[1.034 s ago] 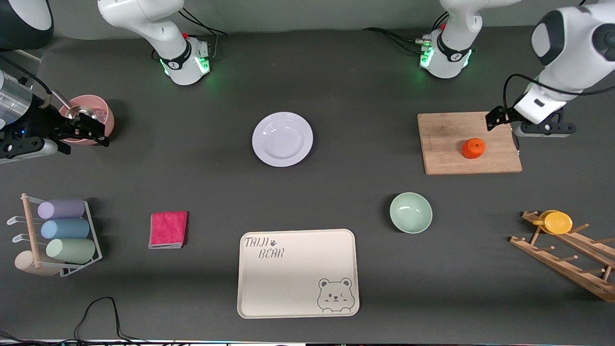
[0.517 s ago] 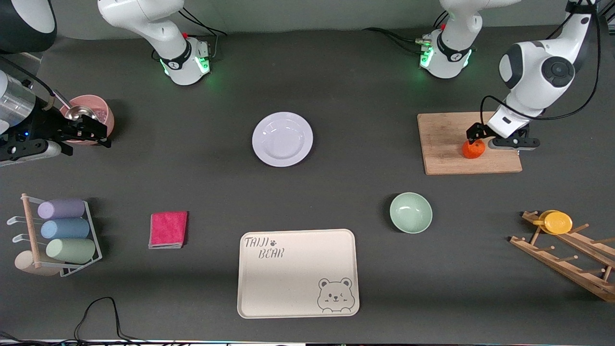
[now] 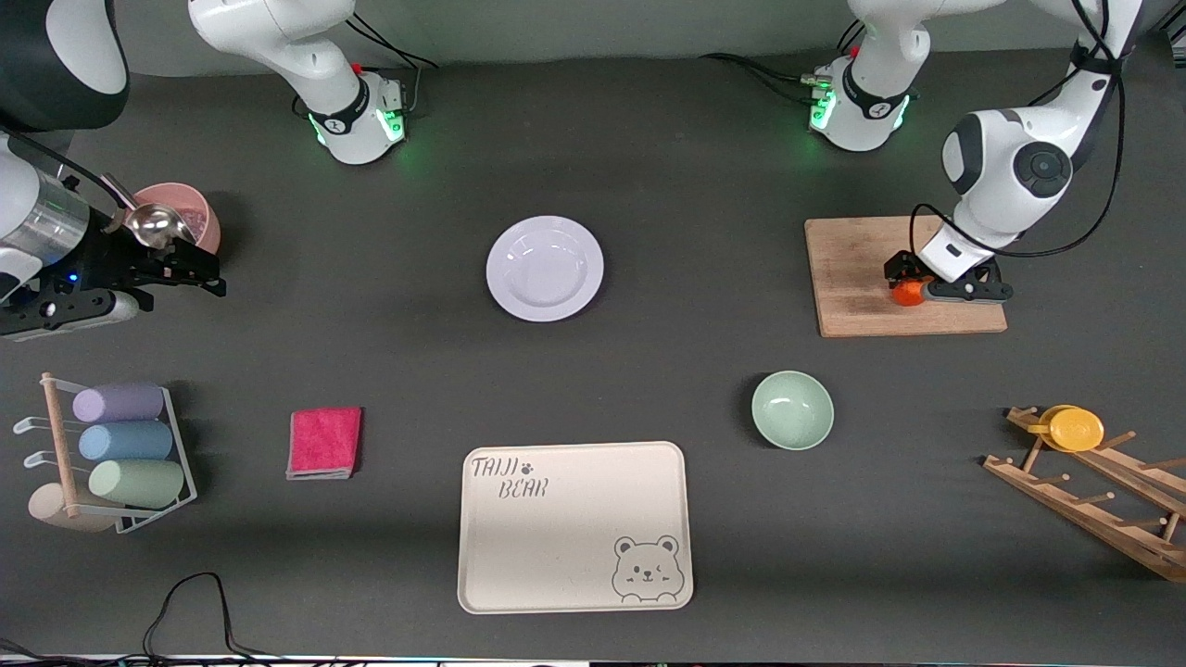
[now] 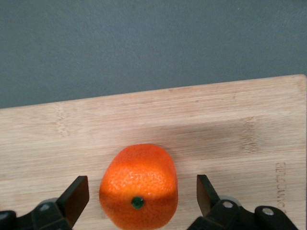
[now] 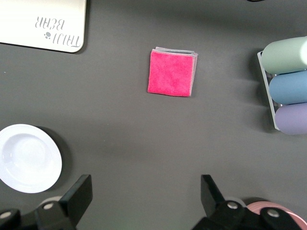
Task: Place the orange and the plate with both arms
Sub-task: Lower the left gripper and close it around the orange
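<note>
**Orange bracketed, plate untouched: handling notes**

Nearest the front camera, at 6 o'clock on the table, lies the cream rectangular bear tray (image 3: 574,526). Mid-table sits the round glossy pale lavender-white plate (image 3: 545,269): judged stiff, slick and breakable, best pinched at its wide rim. Toward 3 o'clock, the small round bright-orange orange (image 4: 138,186) rests on the bamboo cutting board (image 3: 857,278). The left gripper (image 4: 139,199) hangs low over it, fingers spread either side, not touching. Judged light, slightly yielding, prone to roll; grip across its widest girth. The right gripper (image 3: 181,269) hovers spread beside the pink bowl (image 3: 190,215) at 9 o'clock.
</note>
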`<state>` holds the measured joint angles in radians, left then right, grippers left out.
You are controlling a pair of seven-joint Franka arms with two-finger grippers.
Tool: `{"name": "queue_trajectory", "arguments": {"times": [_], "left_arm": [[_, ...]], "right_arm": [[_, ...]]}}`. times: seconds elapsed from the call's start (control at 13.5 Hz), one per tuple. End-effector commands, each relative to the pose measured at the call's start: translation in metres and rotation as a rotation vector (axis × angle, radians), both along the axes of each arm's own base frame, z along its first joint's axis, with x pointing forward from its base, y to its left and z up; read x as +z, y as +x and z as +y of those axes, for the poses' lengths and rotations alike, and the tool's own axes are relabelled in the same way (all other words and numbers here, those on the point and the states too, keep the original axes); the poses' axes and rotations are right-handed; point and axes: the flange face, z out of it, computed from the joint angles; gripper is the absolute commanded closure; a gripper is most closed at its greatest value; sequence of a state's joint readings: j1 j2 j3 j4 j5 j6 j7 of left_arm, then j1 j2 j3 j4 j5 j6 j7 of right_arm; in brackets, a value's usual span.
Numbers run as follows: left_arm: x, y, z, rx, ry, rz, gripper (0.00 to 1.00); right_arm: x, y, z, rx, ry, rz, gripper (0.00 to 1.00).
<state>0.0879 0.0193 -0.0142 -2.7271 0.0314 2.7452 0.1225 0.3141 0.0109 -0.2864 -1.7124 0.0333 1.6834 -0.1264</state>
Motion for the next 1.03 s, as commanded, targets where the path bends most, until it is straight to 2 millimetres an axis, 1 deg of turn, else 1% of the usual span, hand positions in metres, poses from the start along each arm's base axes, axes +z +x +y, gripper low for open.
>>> {"name": "queue_trajectory", "arguments": {"times": [0.0, 0.07, 0.15, 0.22, 0.3, 0.37, 0.44, 0.52, 0.59, 0.66, 0.74, 0.81, 0.96], "left_arm": [[-0.009, 0.000, 0.001, -0.022, 0.004, -0.001, 0.00], [-0.011, -0.001, 0.001, -0.022, 0.003, 0.004, 0.01], [-0.011, 0.000, 0.000, -0.027, 0.003, 0.004, 0.09], [-0.011, 0.001, 0.001, -0.039, 0.003, 0.001, 0.22], [-0.010, 0.002, 0.002, -0.044, 0.003, 0.000, 0.33], [-0.010, 0.002, 0.002, -0.045, 0.004, 0.000, 0.43], [-0.010, 0.002, 0.003, -0.044, 0.003, 0.000, 0.50], [-0.009, 0.003, 0.003, -0.042, 0.003, 0.000, 0.52], [-0.004, 0.006, 0.002, -0.043, 0.004, -0.009, 0.52], [0.009, 0.014, 0.003, -0.037, 0.007, -0.029, 0.53], [0.031, 0.023, 0.004, -0.028, 0.010, -0.016, 0.53], [0.060, 0.036, 0.004, -0.019, 0.011, 0.015, 0.53], [0.129, 0.059, 0.003, 0.008, 0.016, 0.091, 0.53]], "right_arm": [[-0.002, 0.010, 0.002, 0.002, 0.004, 0.003, 0.00], [-0.005, 0.012, 0.004, 0.001, 0.001, 0.009, 0.00], [-0.006, 0.012, 0.005, -0.011, 0.001, 0.009, 0.00], [-0.007, 0.014, 0.006, -0.036, -0.001, -0.001, 0.00], [-0.008, 0.016, 0.006, -0.041, -0.002, -0.010, 0.00], [-0.012, 0.019, 0.008, -0.042, -0.003, -0.009, 0.00], [-0.018, 0.022, 0.008, -0.046, -0.005, -0.013, 0.00], [-0.022, 0.024, 0.008, -0.046, -0.007, -0.014, 0.00], [-0.025, 0.024, 0.008, -0.048, -0.008, -0.010, 0.00], [-0.025, 0.024, 0.006, -0.051, -0.008, -0.010, 0.00], [-0.025, 0.024, 0.005, -0.053, -0.007, -0.010, 0.00], [-0.025, 0.024, 0.005, -0.052, -0.007, -0.008, 0.00], [-0.025, 0.024, 0.004, -0.056, -0.007, -0.010, 0.00]]}}
